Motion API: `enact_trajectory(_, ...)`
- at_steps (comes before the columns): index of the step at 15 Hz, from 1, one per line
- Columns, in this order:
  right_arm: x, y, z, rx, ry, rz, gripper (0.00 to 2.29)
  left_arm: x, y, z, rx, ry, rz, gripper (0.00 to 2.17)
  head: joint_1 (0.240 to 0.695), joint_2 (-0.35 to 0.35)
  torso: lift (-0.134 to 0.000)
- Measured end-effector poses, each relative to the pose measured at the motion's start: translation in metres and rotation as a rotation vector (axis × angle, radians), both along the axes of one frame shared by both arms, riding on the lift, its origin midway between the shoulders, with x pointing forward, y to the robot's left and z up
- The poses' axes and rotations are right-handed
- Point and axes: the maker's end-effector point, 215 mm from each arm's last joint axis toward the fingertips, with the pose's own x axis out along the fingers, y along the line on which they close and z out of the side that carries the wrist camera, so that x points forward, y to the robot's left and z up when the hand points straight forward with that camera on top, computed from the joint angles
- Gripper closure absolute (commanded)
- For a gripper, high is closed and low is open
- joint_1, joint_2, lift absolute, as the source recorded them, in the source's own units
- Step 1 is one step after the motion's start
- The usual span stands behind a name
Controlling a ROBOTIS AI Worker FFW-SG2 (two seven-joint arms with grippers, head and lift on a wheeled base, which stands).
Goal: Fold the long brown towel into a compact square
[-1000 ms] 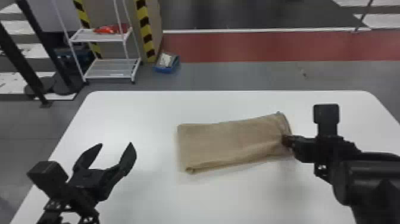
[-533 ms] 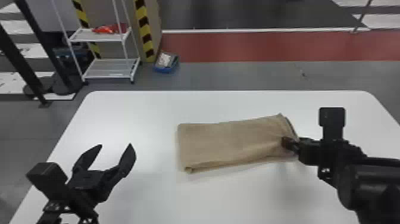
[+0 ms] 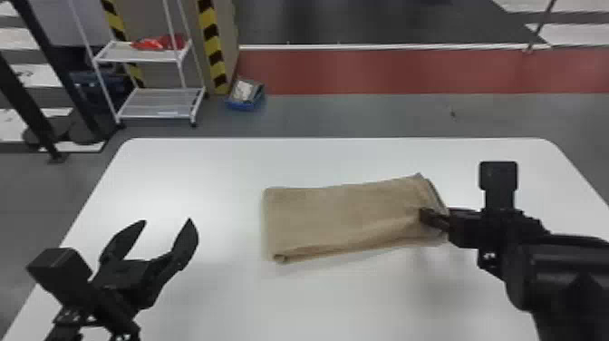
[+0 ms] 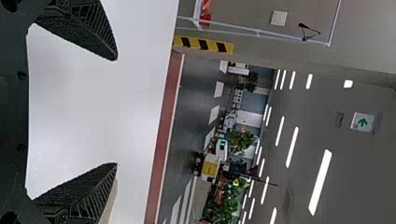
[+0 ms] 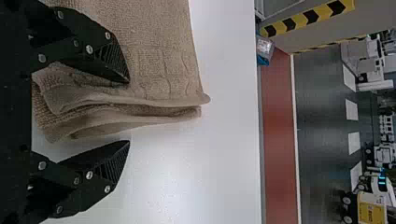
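At far left, two black posts [image 3: 29, 113] stand on the floor behind the worktop [image 3: 226, 299]. The left end effector [image 3: 167, 221] is positioned over the front left area of the worktop, fingers spread with nothing between them. It is apart from the towel [image 3: 344, 217]. Behind the worktop, a white rack [image 3: 158, 93] carries a red item [image 3: 158, 42] on its upper shelf. A pillar with yellow-and-black striping [image 3: 212, 45] stands just right of the rack, and a blue box [image 3: 244, 106] sits on the floor beside the pillar base.

The folded towel is located on the worktop between the two end effectors, its long side running left to right. The front left corner shows a small rolled edge. Beyond the worktop, a red floor strip [image 3: 385, 70] extends to the right.

At the right end of the towel is the right end effector [image 3: 422, 216]. In the right wrist view, the fingers of the right end effector [image 5: 129, 112] are spread: one overlaps the towel, the other is apart from it over the worktop, and layered towel edges lie between them, unpinched.
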Motion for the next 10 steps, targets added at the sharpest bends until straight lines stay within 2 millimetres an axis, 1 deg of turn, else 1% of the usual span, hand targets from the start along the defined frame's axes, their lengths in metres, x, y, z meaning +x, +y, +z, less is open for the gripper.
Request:
enact_trajectory(2, 0.000, 0.000, -0.001, -0.011, 0.006, 0.004, 1.49, 0.001, 0.001, -0.001, 0.001, 0.002, 0.000, 0.07, 0.695, 0.028, -0.117)
enact_trajectory(5, -0.004, -0.002, -0.005, -0.019, 0.021, 0.001, 1.54, 0.001, 0.001, -0.002, 0.002, 0.004, 0.000, 0.07, 0.695, 0.027, -0.117)
enact_trajectory(6, -0.005, -0.003, -0.005, -0.019, 0.024, -0.001, 1.66, 0.001, 0.001, -0.002, 0.002, 0.004, 0.000, 0.07, 0.695, 0.027, -0.117)
enact_trajectory(7, -0.008, -0.005, -0.006, -0.017, 0.027, -0.006, 1.66, 0.001, 0.001, -0.002, 0.002, 0.004, 0.000, 0.07, 0.695, 0.024, -0.117)
enact_trajectory(9, -0.011, -0.010, 0.005, -0.003, 0.009, -0.020, 1.66, 0.001, 0.001, -0.002, 0.002, 0.003, 0.000, 0.07, 0.695, 0.020, -0.117)
enact_trajectory(10, -0.010, -0.014, 0.021, 0.011, -0.019, -0.031, 1.65, 0.000, 0.001, -0.001, 0.002, 0.002, 0.000, 0.07, 0.695, 0.017, -0.117)
